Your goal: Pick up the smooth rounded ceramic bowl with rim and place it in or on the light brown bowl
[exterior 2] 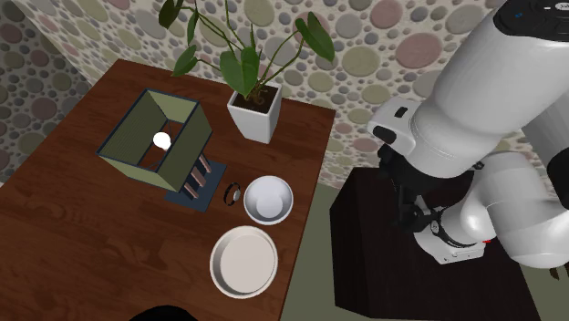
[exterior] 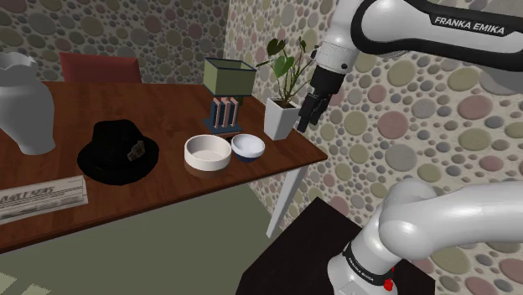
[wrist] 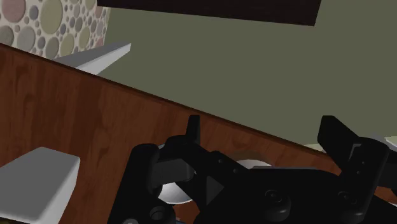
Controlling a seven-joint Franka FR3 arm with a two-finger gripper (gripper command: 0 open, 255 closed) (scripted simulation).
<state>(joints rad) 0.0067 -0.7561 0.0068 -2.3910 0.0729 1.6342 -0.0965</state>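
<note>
Pebble-patterned wallpaper backs a dark wooden table [exterior: 168, 109] set into the room's corner. Going from the shoulder view's left, a grey vase [exterior: 21, 105] stands over a folded newspaper [exterior: 42, 199], then a black hat [exterior: 118, 152] rests flat on its brim. These are well apart from the work.

Next comes the pale wide bowl [exterior: 208, 154], straight-walled and shallow. Just beside it, near the table's front edge, is the small rounded bowl [exterior: 248, 147], dark blue outside and whitish within. The two sit so near each other that the carry should be short. Behind them a lamp [exterior: 229, 75] rises, and a white plant pot [exterior: 281, 118] closes the row.

The small rounded bowl stands upright with its mouth up, as does its pale neighbour, so its rim is free for a pinch from above. Being round, it has no long axis, only the vertical one through its centre, so any grip angle should serve.

Furthest right, the gripper [exterior: 303, 117] hangs beside the plant pot, above and apart from the bowls. In the wrist view its fingers [wrist: 191, 131] are spread wide with nothing between them, probably ready to descend over the rim.
</note>
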